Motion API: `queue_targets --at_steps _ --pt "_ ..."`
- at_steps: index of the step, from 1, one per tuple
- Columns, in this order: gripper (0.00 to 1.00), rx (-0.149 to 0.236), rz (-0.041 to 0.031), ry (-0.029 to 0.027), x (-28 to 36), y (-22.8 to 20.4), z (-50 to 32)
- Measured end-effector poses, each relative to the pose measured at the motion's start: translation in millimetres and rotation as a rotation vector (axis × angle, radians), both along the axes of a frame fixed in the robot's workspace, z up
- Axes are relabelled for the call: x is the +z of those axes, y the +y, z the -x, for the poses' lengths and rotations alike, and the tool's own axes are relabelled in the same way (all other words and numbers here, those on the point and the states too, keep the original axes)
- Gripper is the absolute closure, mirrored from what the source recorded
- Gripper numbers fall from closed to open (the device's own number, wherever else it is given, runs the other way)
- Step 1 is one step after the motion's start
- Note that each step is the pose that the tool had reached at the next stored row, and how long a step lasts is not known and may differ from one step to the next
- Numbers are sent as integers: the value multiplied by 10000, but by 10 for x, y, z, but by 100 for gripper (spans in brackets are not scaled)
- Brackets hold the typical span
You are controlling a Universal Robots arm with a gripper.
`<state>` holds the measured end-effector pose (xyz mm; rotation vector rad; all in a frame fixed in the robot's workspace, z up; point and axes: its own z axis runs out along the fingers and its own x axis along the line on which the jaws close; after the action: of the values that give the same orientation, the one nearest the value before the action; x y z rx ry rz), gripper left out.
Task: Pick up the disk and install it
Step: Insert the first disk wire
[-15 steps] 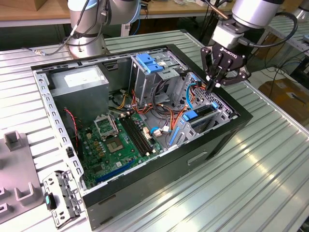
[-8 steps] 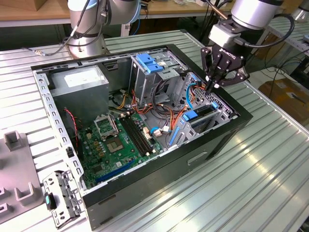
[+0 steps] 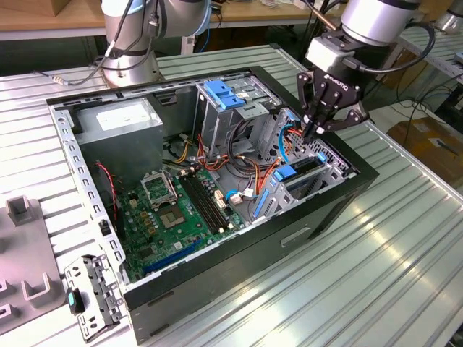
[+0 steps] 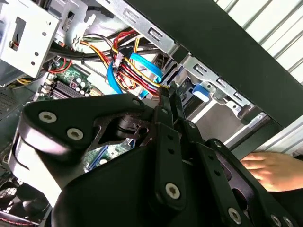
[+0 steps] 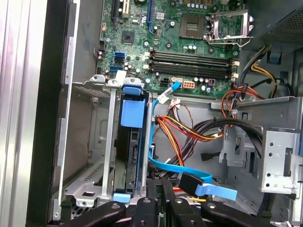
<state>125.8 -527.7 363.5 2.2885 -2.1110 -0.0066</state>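
Disk sits on edge in the drive bay at the case's front corner, dark body in a blue carrier with a blue tab on top. Tool is pinched nearly shut, holding what is most likely a cable, tips down among the red, yellow and blue cables just beside the bay. Motherboard is to the exterior view's left, a hand near the case's outer wall.
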Motion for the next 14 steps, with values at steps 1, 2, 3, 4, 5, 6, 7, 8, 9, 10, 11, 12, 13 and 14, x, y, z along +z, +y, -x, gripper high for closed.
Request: queue_targets --at_steps 1,2,3,4,5,6,7,8,9,10,11,12,13,14 --pt "84 -78 3 0 -8 -5 0" --pt "84 -169 2 0 -21 -18 0" --pt "84 -204 0 1 -31 -35 1" --pt "84 -218 1 1 -39 -64 1" --pt "84 -220 0 1 -47 -97 1" --pt "84 -221 0 1 -53 -131 4" --pt "84 -221 0 1 -59 -161 12" --pt "84 -220 1 1 -64 -176 31" --pt "84 -229 0 0 -75 -179 65" --pt "84 -279 2 0 -87 -179 81" --pt "84 -324 0 0 -103 -179 92" --pt "84 -329 0 1 -117 -179 94" --pt "84 -344 2 1 -139 -179 95" --pt "84 -368 2 1 -150 -179 95"
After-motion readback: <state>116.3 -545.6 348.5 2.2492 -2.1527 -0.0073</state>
